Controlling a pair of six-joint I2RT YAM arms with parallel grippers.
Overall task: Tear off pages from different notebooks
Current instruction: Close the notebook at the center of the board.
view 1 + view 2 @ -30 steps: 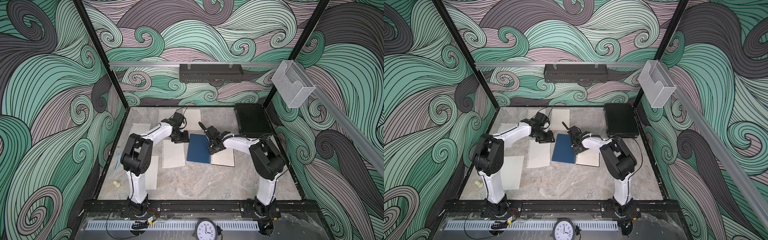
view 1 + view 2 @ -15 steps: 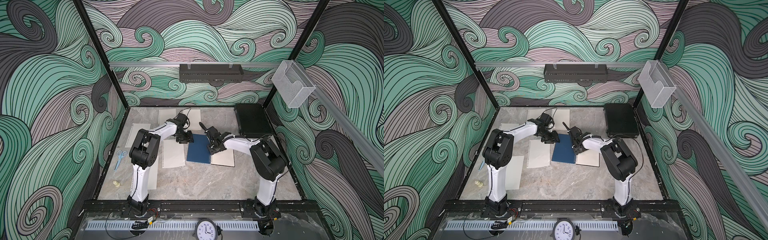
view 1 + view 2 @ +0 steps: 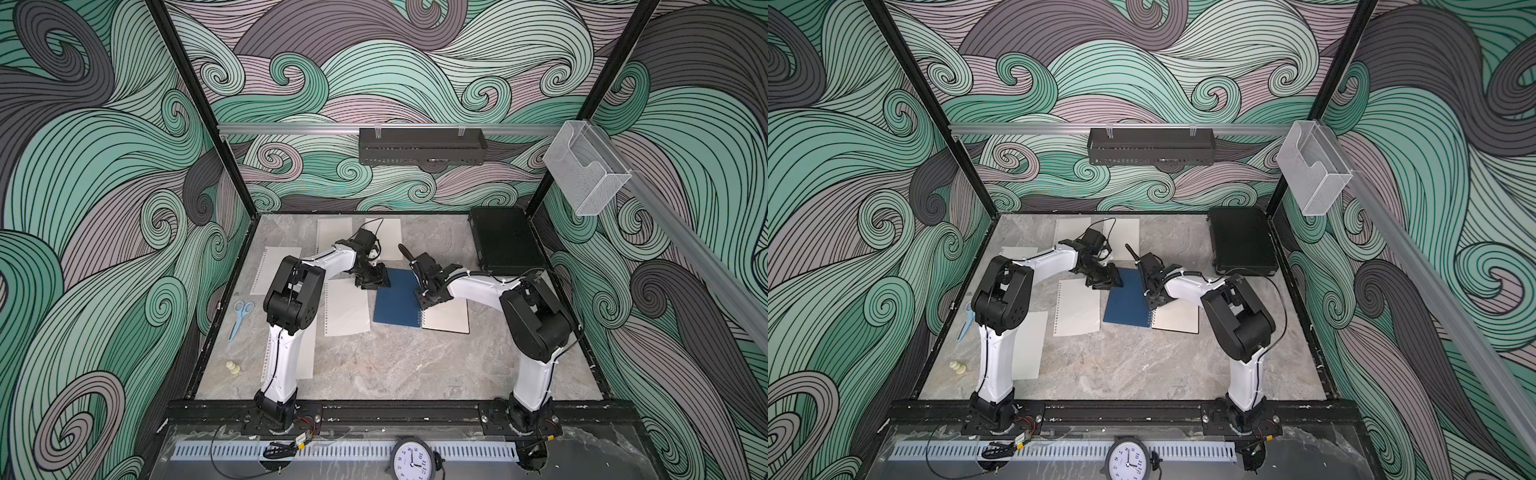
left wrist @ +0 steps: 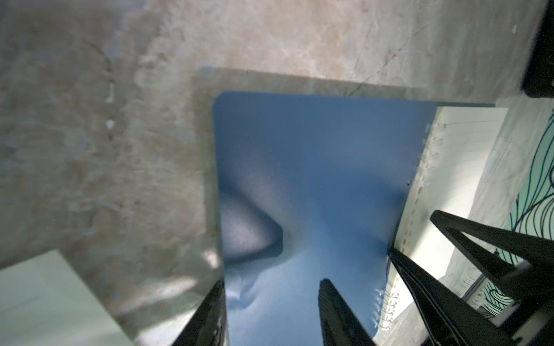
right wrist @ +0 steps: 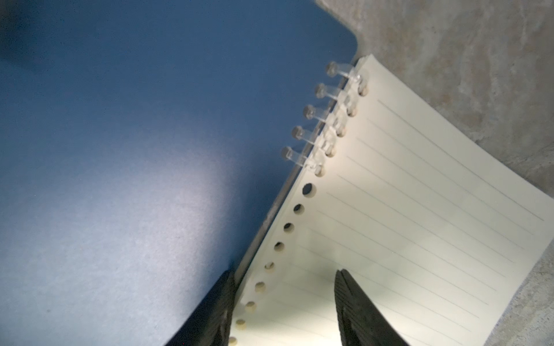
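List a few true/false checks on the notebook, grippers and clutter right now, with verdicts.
1. The blue cover lies flipped open beside the lined page. True.
2. The scissors rest on the black case. False: the scissors lie by the left wall; the black case sits in the far right corner.
3. The right gripper has its jaws apart astride the lined page's punched edge. True.
4. The left gripper clamps a loose sheet. False: its jaws stand open over the blue cover.
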